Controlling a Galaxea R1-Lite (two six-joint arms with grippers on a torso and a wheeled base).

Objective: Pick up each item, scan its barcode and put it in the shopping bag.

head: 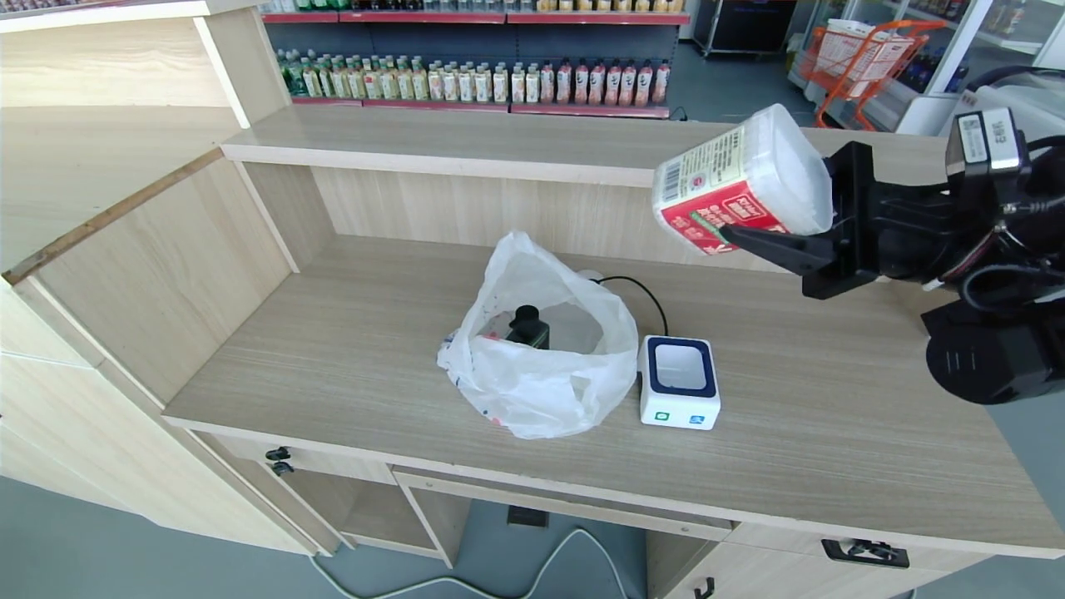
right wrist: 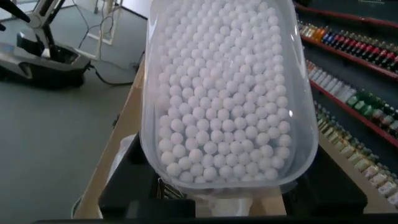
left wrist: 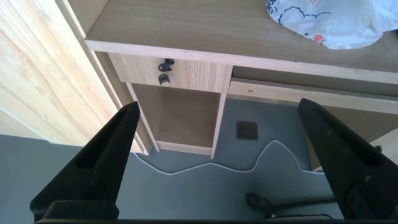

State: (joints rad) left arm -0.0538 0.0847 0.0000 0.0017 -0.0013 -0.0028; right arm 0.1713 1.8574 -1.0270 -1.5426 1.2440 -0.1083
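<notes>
The right tool pinches a clear tub of cotton swabs, tilted, in the air above the counter, up and to the right of the scanner. The white shopping bag sits open just left of the scanner, a dark item inside. The left tool hangs spread, below the counter's front edge

Matte black gripper, black cables
</notes>
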